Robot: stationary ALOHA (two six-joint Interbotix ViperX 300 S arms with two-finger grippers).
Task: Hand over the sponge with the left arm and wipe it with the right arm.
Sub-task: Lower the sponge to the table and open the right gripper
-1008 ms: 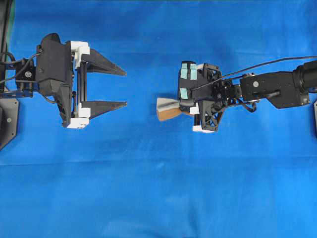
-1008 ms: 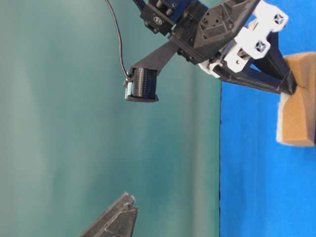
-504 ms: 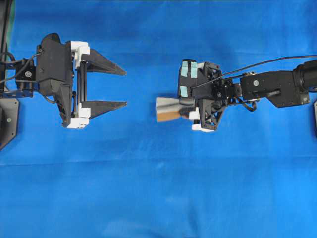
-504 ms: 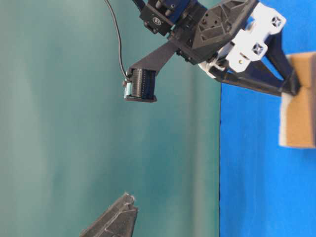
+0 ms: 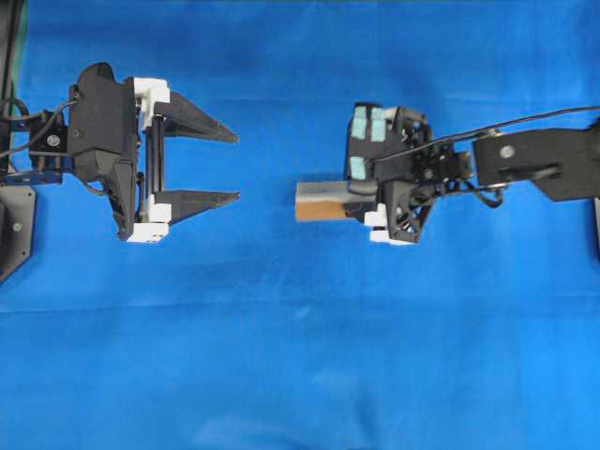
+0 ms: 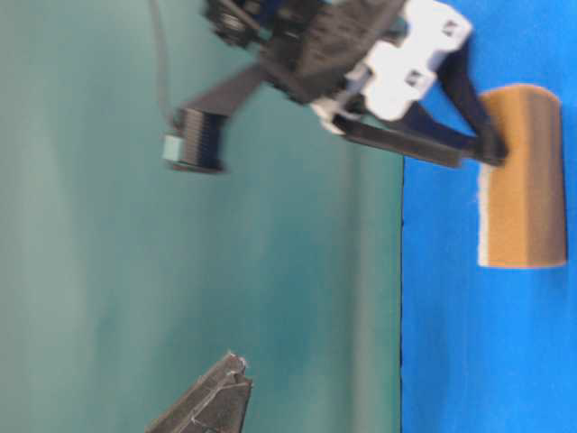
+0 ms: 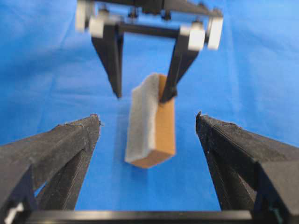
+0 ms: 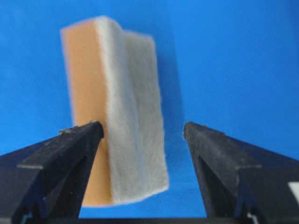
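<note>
The sponge (image 5: pixel 323 201) stands on its long edge on the blue cloth, grey-white pad on one side and orange on the other. It shows in the table-level view (image 6: pixel 523 176) and in both wrist views (image 7: pixel 150 121) (image 8: pixel 117 112). My right gripper (image 5: pixel 354 199), the one with teal patches, is open around the sponge's near end. One finger (image 8: pixel 70 154) lies against the orange side, and the other finger (image 8: pixel 219 158) stands apart from the grey side. At the left my left gripper (image 5: pixel 236 168) is open and empty, pointing at the sponge across a gap (image 7: pixel 147 119).
Blue cloth (image 5: pixel 300 356) covers the whole table. The left arm's base and cables (image 5: pixel 19 159) sit at the left edge. The right arm (image 5: pixel 534 169) and its thin cable stretch in from the right edge. A green backdrop (image 6: pixel 180 271) fills the table-level view.
My right gripper has gone from shut on the squeezed sponge to open. The sponge has regained its full block shape. The right arm has risen slightly. The left arm has not moved.
</note>
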